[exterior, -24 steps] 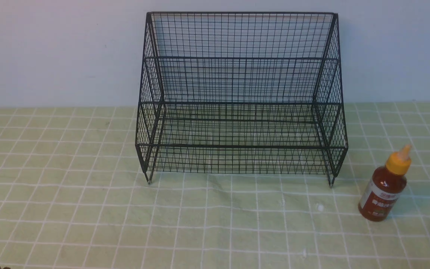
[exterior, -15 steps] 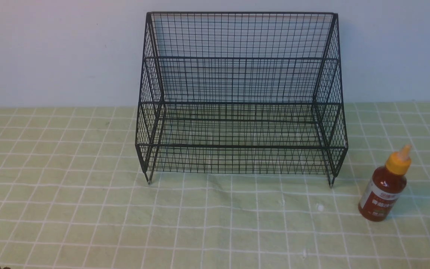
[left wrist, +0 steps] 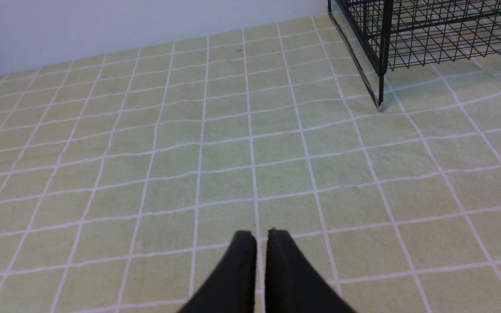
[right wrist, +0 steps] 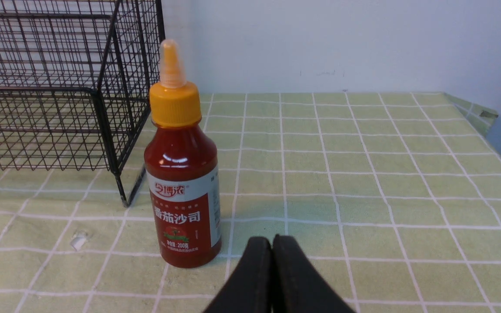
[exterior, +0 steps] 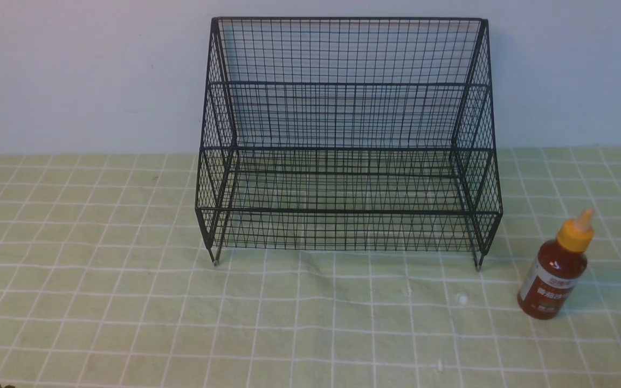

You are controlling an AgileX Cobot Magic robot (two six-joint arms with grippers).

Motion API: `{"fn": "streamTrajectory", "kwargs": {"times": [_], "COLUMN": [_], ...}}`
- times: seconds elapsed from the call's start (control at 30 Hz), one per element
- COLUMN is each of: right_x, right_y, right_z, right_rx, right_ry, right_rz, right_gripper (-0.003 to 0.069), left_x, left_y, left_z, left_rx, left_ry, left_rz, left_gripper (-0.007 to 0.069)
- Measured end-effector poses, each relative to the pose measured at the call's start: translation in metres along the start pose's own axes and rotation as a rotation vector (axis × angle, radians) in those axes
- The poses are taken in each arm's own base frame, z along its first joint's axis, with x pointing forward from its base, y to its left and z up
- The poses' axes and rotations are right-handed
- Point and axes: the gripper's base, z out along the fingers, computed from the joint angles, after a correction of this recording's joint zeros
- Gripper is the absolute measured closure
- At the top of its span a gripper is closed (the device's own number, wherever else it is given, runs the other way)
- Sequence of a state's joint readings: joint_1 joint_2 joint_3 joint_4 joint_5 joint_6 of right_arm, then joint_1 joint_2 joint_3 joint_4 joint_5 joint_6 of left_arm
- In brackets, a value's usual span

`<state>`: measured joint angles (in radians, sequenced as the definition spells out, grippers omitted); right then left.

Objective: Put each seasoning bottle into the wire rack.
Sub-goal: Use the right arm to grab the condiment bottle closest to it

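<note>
One seasoning bottle [exterior: 556, 272] of dark red sauce with a yellow-orange nozzle cap stands upright on the cloth, just right of the wire rack's front right leg. The black two-tier wire rack [exterior: 345, 145] stands against the back wall with nothing in it. In the right wrist view the bottle [right wrist: 183, 174] stands close ahead and to one side of my right gripper [right wrist: 272, 239], which is shut and empty, with the rack's corner [right wrist: 102, 108] behind it. My left gripper [left wrist: 261, 234] is empty over bare cloth, its fingers nearly together, the rack's front left leg [left wrist: 380, 87] well ahead. Neither gripper shows clearly in the front view.
A green cloth with a white grid [exterior: 127, 302] covers the table. A pale wall [exterior: 73, 70] runs right behind the rack. The table's right edge and corner [right wrist: 485, 115] show in the right wrist view.
</note>
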<state>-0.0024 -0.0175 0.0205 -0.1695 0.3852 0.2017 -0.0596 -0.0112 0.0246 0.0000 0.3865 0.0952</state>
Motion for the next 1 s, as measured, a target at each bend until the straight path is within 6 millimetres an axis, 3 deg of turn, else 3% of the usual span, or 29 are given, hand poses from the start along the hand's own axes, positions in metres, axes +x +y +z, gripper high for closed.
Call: {"fn": "streamTrajectory", "kwargs": {"times": [0.3,0.47,0.83,1.0], "right_x": [-0.006,-0.03,-0.054,-0.091], "right_y": [0.003,0.005,0.003,0.006], "right_z": [0.0,-0.005,-0.019,-0.026], "right_rx": [-0.036,-0.126,-0.217,-0.209], "right_ry": [-0.088,-0.339,-0.634,-0.483], "right_rz": [0.101,0.397,0.547,0.549], "right_gripper": [0.0676,0.0676,0.0676,0.0676], "left_x": [0.0,0.0,0.0,0.0], "left_y": [0.0,0.0,0.0,0.0], "left_z": [0.0,0.0,0.0,0.0], "left_rx": [0.0,0.0,0.0,0.0], "left_ry": [0.0,0.0,0.0,0.0], "left_rz": [0.0,0.0,0.0,0.0], "left_gripper": [0.0607,0.0607,0.0607,0.0607]}}
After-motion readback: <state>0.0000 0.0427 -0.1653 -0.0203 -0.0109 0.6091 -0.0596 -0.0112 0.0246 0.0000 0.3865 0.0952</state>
